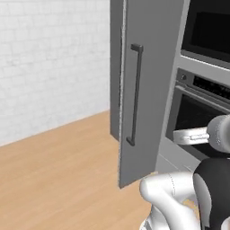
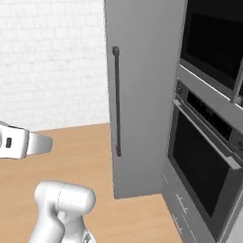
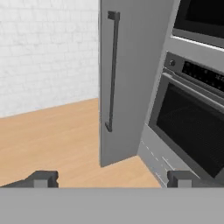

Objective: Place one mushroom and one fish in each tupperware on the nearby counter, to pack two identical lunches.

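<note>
The tool [image 3: 109, 179] is hanging wide and empty, facing the tall grey cabinet door [image 3: 127, 83] beside the oven [image 3: 192, 127].

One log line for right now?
gripper: open, empty | facing: tall grey door, bar handle | oven right | no tupperware seen

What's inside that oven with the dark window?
Nothing can be made out: the oven door is closed, and its dark glass hides the inside. Above it sits a control strip.
</note>
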Controlling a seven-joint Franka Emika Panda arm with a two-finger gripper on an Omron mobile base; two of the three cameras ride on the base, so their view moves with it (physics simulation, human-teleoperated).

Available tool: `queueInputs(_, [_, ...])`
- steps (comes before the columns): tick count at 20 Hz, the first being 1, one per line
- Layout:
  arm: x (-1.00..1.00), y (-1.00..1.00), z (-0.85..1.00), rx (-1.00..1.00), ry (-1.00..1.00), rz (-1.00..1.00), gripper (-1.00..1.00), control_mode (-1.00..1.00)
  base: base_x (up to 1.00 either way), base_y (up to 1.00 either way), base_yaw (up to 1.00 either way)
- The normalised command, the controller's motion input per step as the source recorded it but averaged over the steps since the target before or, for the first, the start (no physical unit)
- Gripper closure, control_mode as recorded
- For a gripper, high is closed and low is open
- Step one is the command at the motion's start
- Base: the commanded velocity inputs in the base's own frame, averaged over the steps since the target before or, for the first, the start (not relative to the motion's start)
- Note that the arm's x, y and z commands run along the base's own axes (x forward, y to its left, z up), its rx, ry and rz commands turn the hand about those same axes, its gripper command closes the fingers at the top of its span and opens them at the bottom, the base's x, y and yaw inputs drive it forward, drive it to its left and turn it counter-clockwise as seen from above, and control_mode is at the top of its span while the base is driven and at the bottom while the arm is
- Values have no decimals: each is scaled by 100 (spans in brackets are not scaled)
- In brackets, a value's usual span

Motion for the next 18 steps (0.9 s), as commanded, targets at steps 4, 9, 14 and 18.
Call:
queueInputs(4, [0, 0, 0, 0, 0, 0, -100, 100, 43, 100, 18])
queueInputs(9, [0, 0, 0, 0, 0, 0, -100, 100, 93, 99, 9])
queueInputs(14, [0, 0, 0, 0, 0, 0, -100, 100, 100, 100, 3])
queueInputs(18, [0, 0, 0, 0, 0, 0, -100, 100, 91, 25, 64])
